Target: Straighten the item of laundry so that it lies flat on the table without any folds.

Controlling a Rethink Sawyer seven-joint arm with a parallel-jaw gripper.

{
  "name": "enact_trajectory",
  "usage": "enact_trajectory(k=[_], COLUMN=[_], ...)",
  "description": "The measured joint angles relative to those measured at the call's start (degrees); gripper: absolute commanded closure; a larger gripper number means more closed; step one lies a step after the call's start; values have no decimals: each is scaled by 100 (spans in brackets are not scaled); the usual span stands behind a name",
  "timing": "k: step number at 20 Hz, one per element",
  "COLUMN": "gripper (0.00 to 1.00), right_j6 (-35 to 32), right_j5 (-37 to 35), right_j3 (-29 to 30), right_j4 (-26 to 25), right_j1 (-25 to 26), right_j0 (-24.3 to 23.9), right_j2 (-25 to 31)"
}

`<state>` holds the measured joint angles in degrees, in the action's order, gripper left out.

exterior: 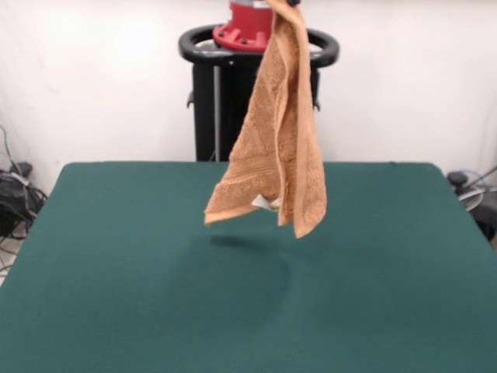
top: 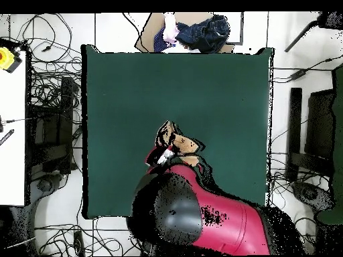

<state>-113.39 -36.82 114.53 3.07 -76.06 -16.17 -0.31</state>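
Observation:
The light orange towel [exterior: 278,132] hangs in the air above the middle of the dark green table [exterior: 116,272], bunched into a long drooping fold. Its lower corners are clear of the cloth top, with a shadow beneath. A small white label [exterior: 265,203] shows near its lower edge. My gripper [exterior: 291,2] shows only as a dark tip at the top edge, shut on the towel's upper end. In the overhead view the towel [top: 175,142] appears as a small orange bunch just beyond the red arm [top: 201,214], over the table [top: 120,100].
The black pedestal with its ring [exterior: 210,47] stands behind the table's far edge. A pile of clothes shows at the overhead view's top edge. Cables and equipment [top: 47,134] lie on the floor on both sides of the table.

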Motion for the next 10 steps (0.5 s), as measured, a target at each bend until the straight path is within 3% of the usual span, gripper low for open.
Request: enact_trajectory(k=[10], gripper=[100], right_j6=[0], right_j5=[183], right_j3=[1], right_j4=[0], right_j1=[5], right_j0=[-24], right_j2=[2])
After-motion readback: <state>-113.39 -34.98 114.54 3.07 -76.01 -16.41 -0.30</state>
